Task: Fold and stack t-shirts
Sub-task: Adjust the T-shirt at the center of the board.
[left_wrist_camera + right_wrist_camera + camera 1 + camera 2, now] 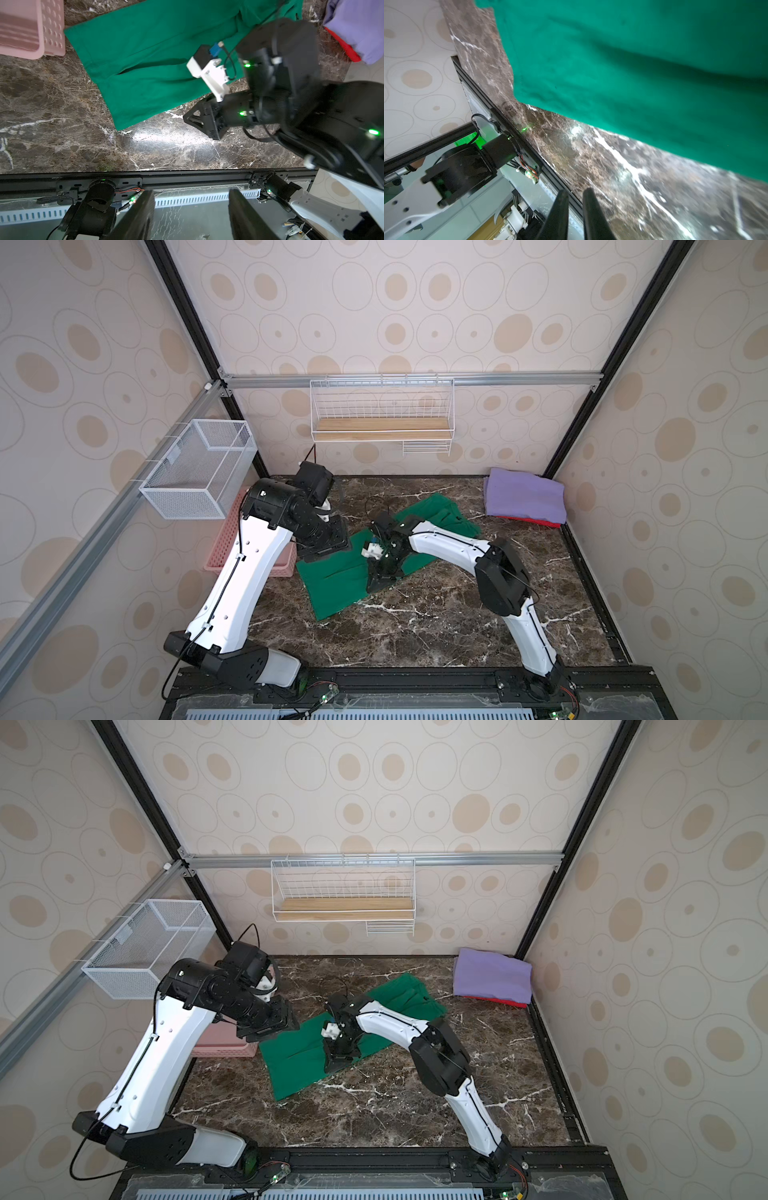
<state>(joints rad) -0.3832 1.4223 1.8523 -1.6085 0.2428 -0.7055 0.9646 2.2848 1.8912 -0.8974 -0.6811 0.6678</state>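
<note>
Two of three done, we judge: folded lavender-purple cloth t-shirt (pixel 525 497) sits on top of a folded red cloth t-shirt (pixel 540 523), of which only a thin edge shows, stacked in the far right corner of the dark brown marble-pattern worktop (pixel 415 635)

Deep green short-sleeved cloth t-shirt (pixel 336 576) lies flat and diagonal mid-worktop, one end near the left edge just beside the pink perforated plastic basket (pixel 53 31), sleeves end pointing toward the stack but well apart from it. It looks narrowed lengthwise, with a long crease and a loose flap along the body; we can't tell how many folds are in. Left to do, as we read it: finish folding the green one, then put it on the stack

Left claw (pixel 190 199) is released, fingers wide apart, nothing between them, up above the shirt's basket end. Right claw (pixel 575 191) is narrowly parted with only a thin gap, grasping nothing, low at the shirt's near long edge about midway along

Worktop otherwise bare, glossy, white veins, glare patch near the front edge. Room: beige wallpaper with oval rings, black and aluminium frame posts, white mesh wire basket (pixel 199 468) on the left wall rail, white wire shelf with wooden board (pixel 382 429) on the back wall, both look empty
</note>
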